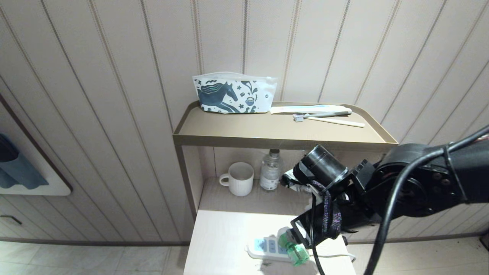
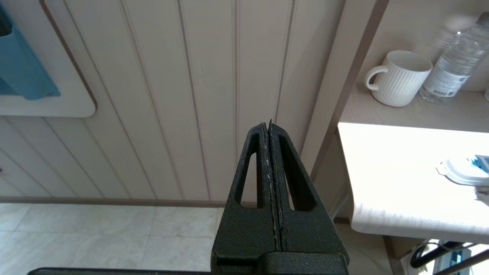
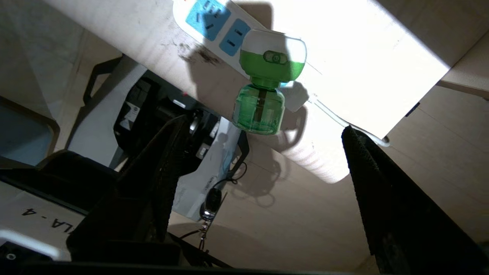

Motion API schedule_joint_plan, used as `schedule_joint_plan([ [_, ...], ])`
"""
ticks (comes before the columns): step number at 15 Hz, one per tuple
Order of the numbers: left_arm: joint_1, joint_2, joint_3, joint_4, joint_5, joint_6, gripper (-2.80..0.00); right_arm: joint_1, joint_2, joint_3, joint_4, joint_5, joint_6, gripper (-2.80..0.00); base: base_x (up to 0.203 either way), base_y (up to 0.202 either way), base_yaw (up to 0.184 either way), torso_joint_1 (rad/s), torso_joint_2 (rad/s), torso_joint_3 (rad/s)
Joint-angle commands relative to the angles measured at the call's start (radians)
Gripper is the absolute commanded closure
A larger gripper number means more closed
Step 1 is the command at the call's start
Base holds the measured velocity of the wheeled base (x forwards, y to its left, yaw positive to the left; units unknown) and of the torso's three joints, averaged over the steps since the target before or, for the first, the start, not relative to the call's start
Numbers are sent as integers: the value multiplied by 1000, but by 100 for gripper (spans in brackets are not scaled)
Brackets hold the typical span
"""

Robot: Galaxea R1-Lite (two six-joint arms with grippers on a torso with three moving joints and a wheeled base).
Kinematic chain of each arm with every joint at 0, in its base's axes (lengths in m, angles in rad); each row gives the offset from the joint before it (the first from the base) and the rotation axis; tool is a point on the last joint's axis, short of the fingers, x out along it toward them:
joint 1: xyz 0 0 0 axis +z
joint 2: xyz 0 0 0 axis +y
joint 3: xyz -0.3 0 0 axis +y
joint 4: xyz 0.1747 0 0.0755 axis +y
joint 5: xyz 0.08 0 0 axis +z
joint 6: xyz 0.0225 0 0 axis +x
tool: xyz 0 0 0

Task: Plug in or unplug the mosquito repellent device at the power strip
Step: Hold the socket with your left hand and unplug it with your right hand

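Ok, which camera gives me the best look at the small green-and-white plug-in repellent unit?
The right wrist view: the mosquito repellent device shows whole, seated on the white power strip, between the open right gripper fingers. In the head view it is partly behind the arm. The left wrist view misses it.

The right arm reaches in from the right, bent at the wrist, and its right gripper (image 3: 263, 133) has both dark fingers (image 3: 366, 168) spread wide apart with nothing clamped between them. The left gripper (image 2: 268, 126) points forward, its fingers pressed flat together.
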Motion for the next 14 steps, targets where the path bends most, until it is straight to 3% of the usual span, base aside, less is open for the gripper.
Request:
schedule_joint_plan([
  [1, 0, 1, -2, 0, 0, 0, 0, -31, 56, 4, -1, 1, -31, -280, 0, 0, 0, 0, 0, 0],
  [14, 0, 1, -1, 0, 0, 0, 0, -58, 259, -73, -4, 57, -177, -280, 0, 0, 0, 0, 0, 0],
])
